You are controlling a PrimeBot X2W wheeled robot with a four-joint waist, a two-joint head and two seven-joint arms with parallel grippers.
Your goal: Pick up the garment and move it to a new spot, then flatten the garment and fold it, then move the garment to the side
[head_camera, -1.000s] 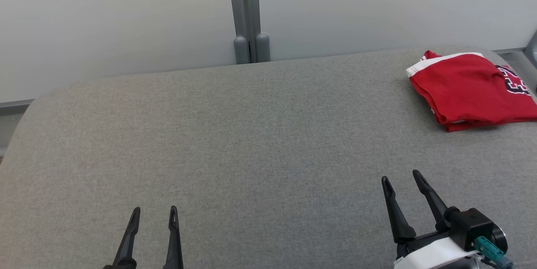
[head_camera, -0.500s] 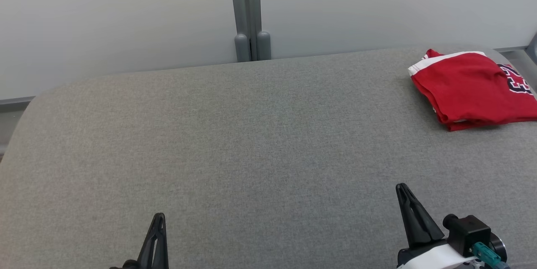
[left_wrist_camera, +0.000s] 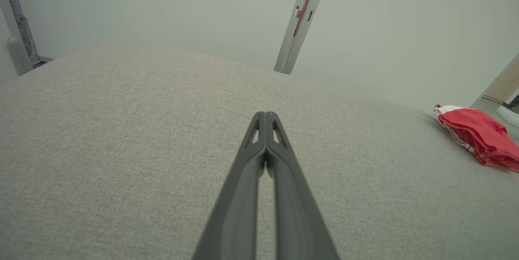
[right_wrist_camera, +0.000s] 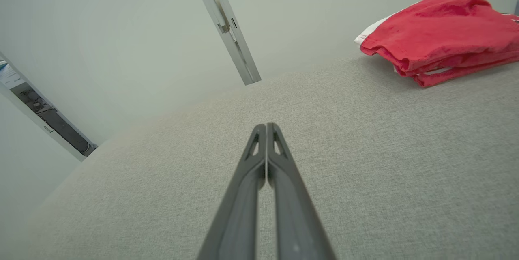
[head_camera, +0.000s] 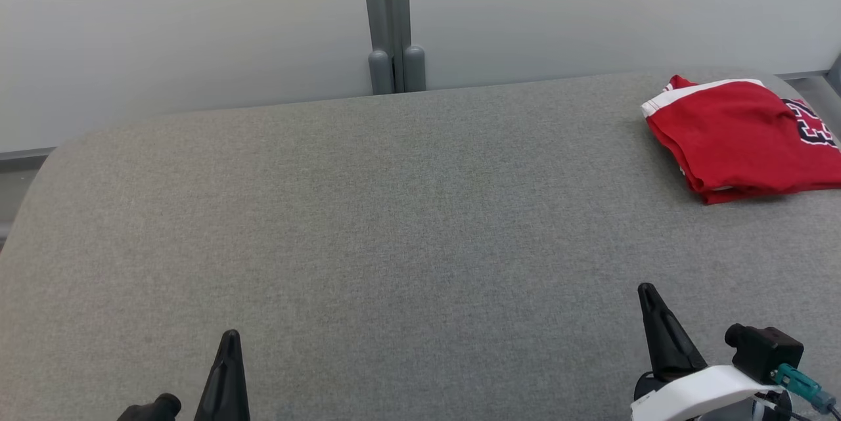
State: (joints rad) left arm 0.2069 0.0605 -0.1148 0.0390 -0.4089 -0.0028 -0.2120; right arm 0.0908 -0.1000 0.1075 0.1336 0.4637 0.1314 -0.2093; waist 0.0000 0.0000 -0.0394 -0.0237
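Red garment (head_camera: 736, 138) sits folded at the upper right, on the grey pad (head_camera: 394, 211). Left pincer (head_camera: 230, 337) lower left, right pincer (head_camera: 647, 289) lower right, both pinched fully closed, holding nothing. Looks finished to me: keep both arms well clear of that fold.

It looks like a bare test lab: plain pale partition panels (head_camera: 184, 27) joined by a grey metal post (head_camera: 391, 14) stand behind a wide grey fabric-covered work surface (head_camera: 394, 211).
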